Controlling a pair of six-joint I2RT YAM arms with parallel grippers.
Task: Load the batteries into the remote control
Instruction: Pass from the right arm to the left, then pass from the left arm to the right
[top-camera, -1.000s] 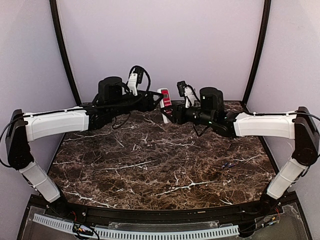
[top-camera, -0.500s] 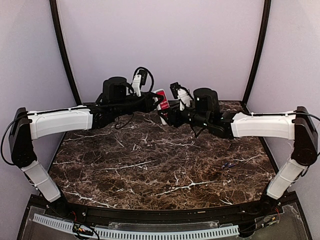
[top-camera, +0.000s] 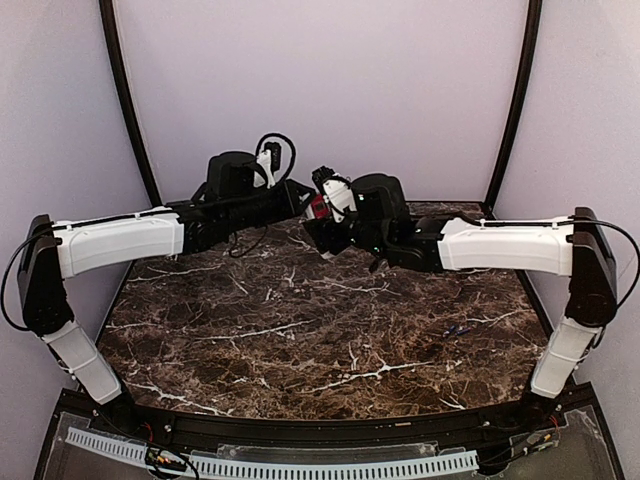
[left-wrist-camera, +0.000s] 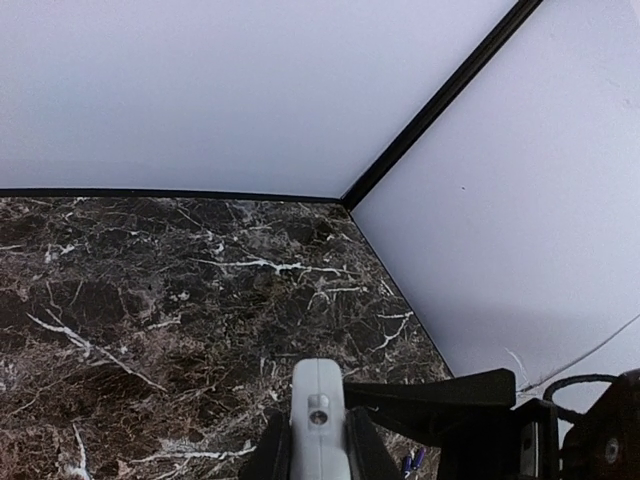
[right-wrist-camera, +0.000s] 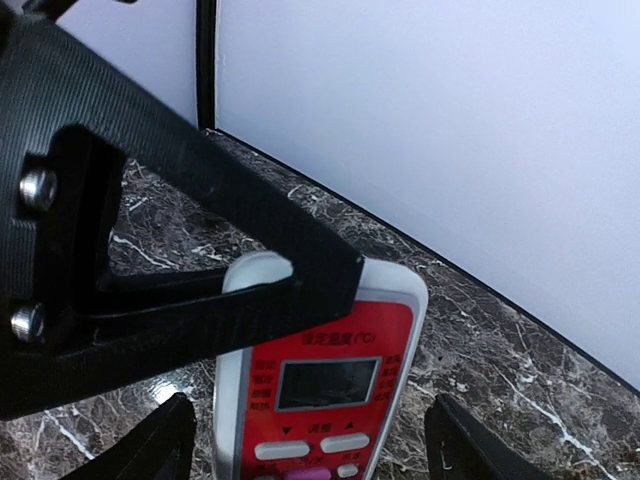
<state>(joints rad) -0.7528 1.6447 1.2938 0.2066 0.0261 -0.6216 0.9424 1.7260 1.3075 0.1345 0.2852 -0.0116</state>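
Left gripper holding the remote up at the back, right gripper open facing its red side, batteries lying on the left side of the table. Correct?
No. The batteries lie on the right side of the table, as the top view shows. The rest stands: the left gripper holds the remote up at the back and the open right gripper faces its red side.

- This looks like a robot lab, set up as a small test booth, not a home.
- Plain pale purple walls (top-camera: 320, 80) close it in at the back and on both sides.
- Black poles (top-camera: 125, 100) run up where the walls meet.
- Two robot arms, the left arm (top-camera: 115, 245) and the right arm (top-camera: 505, 245), are fixed at the near edge of a dark stone-look table (top-camera: 300, 340).
- Black cables (top-camera: 285, 150) loop off the arms.
- A white strip with slots (top-camera: 300, 465) runs along the front.
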